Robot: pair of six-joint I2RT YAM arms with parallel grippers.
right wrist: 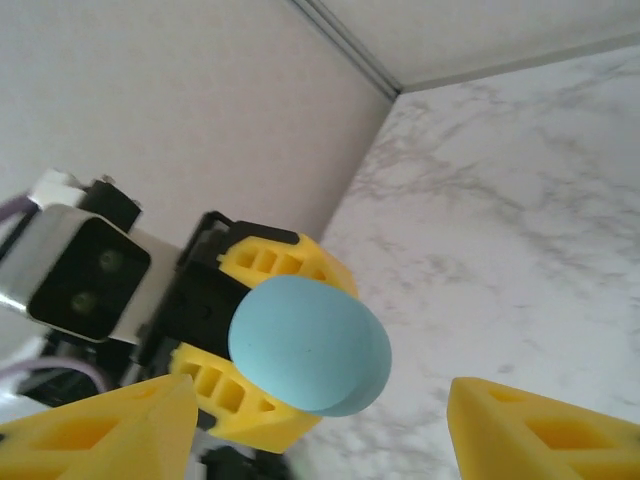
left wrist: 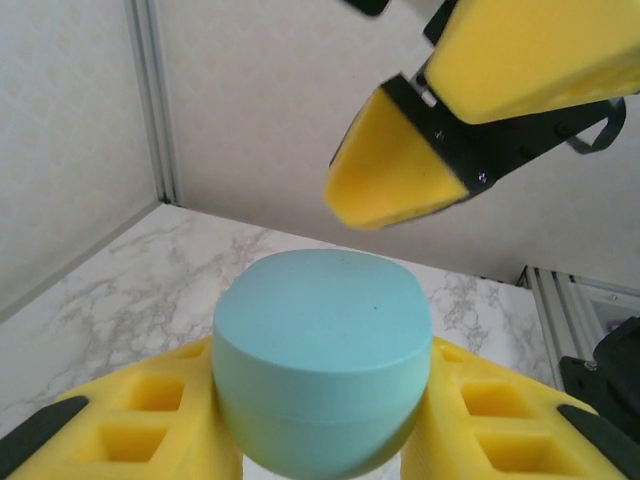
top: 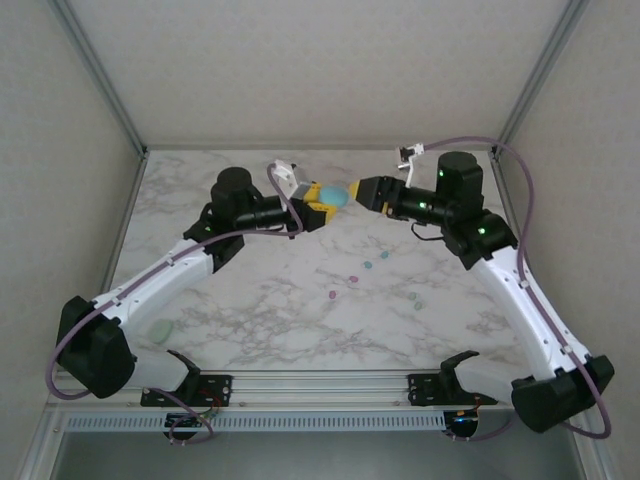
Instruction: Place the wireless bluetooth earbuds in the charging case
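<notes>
One pale green lump [top: 160, 328] lies on the marble bench [top: 250, 330] by the left arm. The left end effector [top: 324, 206] is clamped on one blue charging case [top: 336, 195], up in the air. The right end effector [top: 358, 190] is apart beside it. Six earbuds [top: 367, 266] lie loose on the bench: two pink, two teal, two green. Pale walls stand around.

Hidden / cropped / too small to read

Charging case [left wrist: 322, 340]: base cut off by the left wrist view's lower edge, flanks behind the fingers [left wrist: 140, 425] of the left gripper [top: 326, 203], inside unseen. Right gripper [right wrist: 320, 395]: finger bases cropped at the bottom edge. Earbuds [top: 368, 266] on the table [top: 260, 320]: specks from above, shape unreadable.
</notes>
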